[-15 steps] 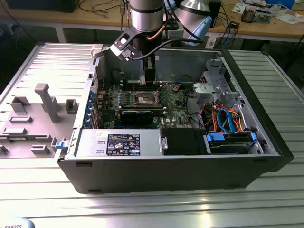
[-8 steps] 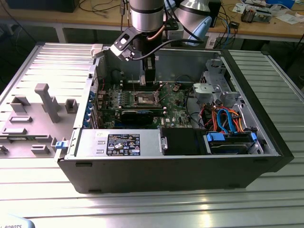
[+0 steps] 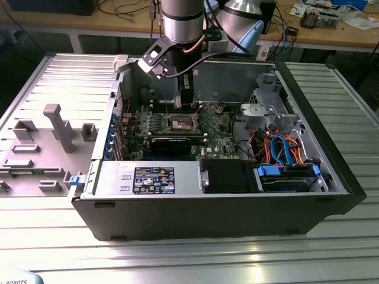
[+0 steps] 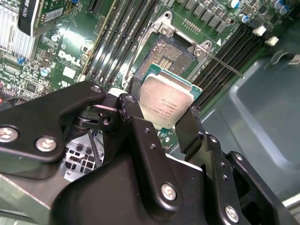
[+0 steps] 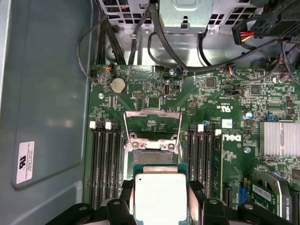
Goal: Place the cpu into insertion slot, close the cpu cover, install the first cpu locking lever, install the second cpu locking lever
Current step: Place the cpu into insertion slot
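From my desk I see the claw (image 3: 185,97) hanging inside the open computer case (image 3: 207,219), at about twelve o'clock from the socket (image 3: 180,123) in the exterior view. The socket itself lies at roughly ten o'clock from the black drive bay (image 3: 228,176).

In both wrist views the claw (image 4: 164,108) (image 5: 161,199) is closed part-way on the chip (image 4: 166,101) (image 5: 161,194). Its black fingers (image 4: 187,129) press two opposite edges, and the silvery top faces the cameras.

The chip is held clear of the green board (image 5: 220,93) and is not yet seated. The socket (image 4: 168,54) (image 5: 151,157) lies bare just beyond it.

In the first wrist view the cover frame (image 5: 152,114) stands swung open on the socket's far side. In the second wrist view a thin metal lever (image 4: 227,66) sticks out from one corner of the socket.
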`<action>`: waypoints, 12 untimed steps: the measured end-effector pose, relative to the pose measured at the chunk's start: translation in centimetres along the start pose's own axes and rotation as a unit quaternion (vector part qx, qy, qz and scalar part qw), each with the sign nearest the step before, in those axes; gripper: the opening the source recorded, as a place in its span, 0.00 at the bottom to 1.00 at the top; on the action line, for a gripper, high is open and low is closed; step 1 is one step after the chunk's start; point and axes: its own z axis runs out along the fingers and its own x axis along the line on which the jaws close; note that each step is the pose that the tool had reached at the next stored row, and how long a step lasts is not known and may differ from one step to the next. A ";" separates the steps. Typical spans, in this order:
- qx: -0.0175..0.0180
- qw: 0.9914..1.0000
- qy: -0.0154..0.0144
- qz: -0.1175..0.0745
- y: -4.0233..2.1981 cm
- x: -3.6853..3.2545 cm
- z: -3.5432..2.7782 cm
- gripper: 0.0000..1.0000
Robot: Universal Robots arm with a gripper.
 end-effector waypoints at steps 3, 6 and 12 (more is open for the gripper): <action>0.000 1.000 0.001 0.000 -0.04 -0.03 0.53 0.54; 0.000 1.000 0.002 0.000 -0.11 0.03 1.41 0.54; 0.000 1.000 0.001 0.008 -0.20 0.18 2.65 0.54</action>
